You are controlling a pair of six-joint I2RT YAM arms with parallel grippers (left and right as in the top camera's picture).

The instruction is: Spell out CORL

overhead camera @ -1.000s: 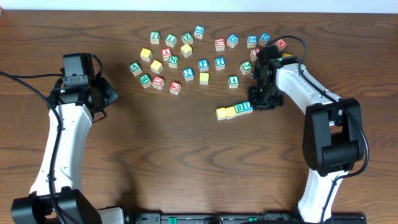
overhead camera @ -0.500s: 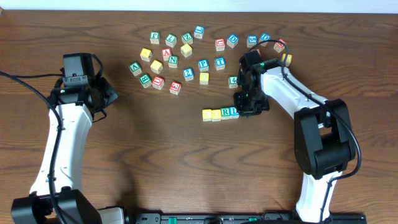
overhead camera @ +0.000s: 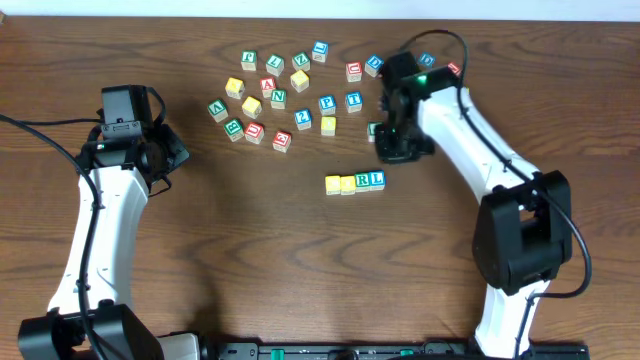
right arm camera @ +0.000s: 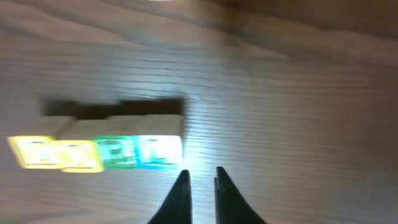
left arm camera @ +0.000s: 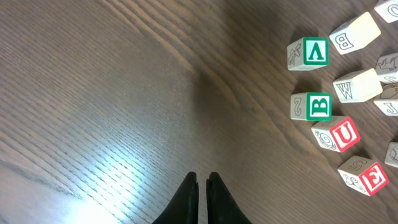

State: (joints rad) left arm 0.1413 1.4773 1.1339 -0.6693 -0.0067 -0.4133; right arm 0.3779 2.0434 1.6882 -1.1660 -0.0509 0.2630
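Note:
Four cubes stand in a touching row in the middle of the table: two yellow-topped cubes [overhead camera: 333, 185] [overhead camera: 348, 184], the green R cube [overhead camera: 363, 181] and the blue L cube [overhead camera: 377, 180]. The blurred right wrist view shows the same row as yellow cubes [right arm camera: 56, 154], the green R cube [right arm camera: 118, 152] and the blue L cube [right arm camera: 158, 151]. My right gripper [overhead camera: 394, 152] [right arm camera: 200, 175] hovers just behind the row's right end, shut and holding nothing, clear of the L cube. Far to the left, my left gripper [overhead camera: 172, 156] [left arm camera: 201, 180] is shut and holds nothing.
A loose scatter of lettered cubes [overhead camera: 300, 80] lies at the back of the table, some under my right arm [overhead camera: 460, 110]. In the left wrist view a green A cube [left arm camera: 309, 53], a green B cube [left arm camera: 314, 106] and red U [left arm camera: 339, 134] and E [left arm camera: 367, 175] cubes lie right of the fingers.
My right gripper slid the four-cube row to the left, then drew back toward the scattered cubes and narrowed to shut. The row now stands alone. The left arm has not moved.

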